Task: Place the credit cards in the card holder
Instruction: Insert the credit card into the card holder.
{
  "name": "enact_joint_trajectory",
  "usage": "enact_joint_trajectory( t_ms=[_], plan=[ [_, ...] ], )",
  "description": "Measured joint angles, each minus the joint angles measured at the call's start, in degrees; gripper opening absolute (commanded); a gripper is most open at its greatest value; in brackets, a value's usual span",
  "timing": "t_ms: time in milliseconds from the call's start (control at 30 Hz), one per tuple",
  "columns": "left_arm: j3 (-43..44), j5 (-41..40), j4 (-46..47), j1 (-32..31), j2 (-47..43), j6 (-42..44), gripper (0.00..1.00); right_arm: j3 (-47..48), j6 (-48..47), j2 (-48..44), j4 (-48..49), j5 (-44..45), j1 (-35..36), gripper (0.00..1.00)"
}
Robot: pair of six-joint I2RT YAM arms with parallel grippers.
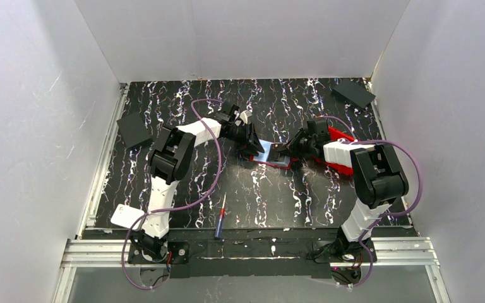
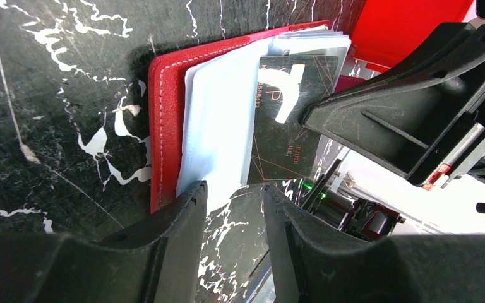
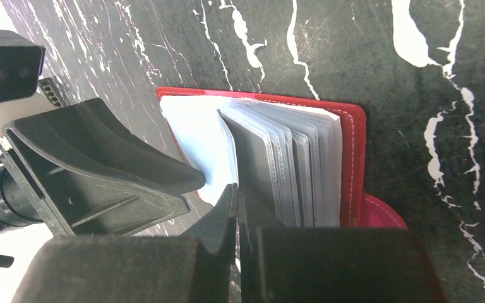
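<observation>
The card holder (image 1: 273,158) lies open in the middle of the table, red cover (image 2: 164,126) down, with pale blue pages and clear sleeves (image 3: 309,164) showing. My right gripper (image 3: 237,189) is shut on a dark credit card (image 3: 259,158) (image 2: 293,120), which leans over the sleeves with its printed face showing. My left gripper (image 2: 233,192) is open. One fingertip (image 2: 192,192) rests on the pale left page and bare table shows between the jaws. In the top view both grippers (image 1: 256,146) (image 1: 283,149) meet over the holder.
A red bin (image 1: 341,150) sits just behind the right arm. Black flat squares lie at the far left (image 1: 134,130) and the back right corner (image 1: 353,93). A white card-like piece (image 1: 126,216) and a blue-and-red pen (image 1: 221,218) lie near the front edge.
</observation>
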Motion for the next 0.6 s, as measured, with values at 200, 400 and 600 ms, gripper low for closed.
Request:
enact_joint_trajectory(
  t_ms=[200, 400, 600],
  plan=[
    [0.0, 0.2, 0.02, 0.0, 0.0, -0.04, 0.38, 0.02, -0.52, 0.39, 0.48, -0.72, -0.04, 0.01],
    [0.0, 0.28, 0.0, 0.0, 0.0, -0.02, 0.38, 0.87, -2.03, 2.75, 2.73, -3.72, -0.17, 0.01],
    [0.0, 0.39, -0.04, 0.0, 0.0, 0.0, 0.38, 2.08, -4.17, 5.62, 5.79, -6.97, -0.33, 0.01]
  ],
)
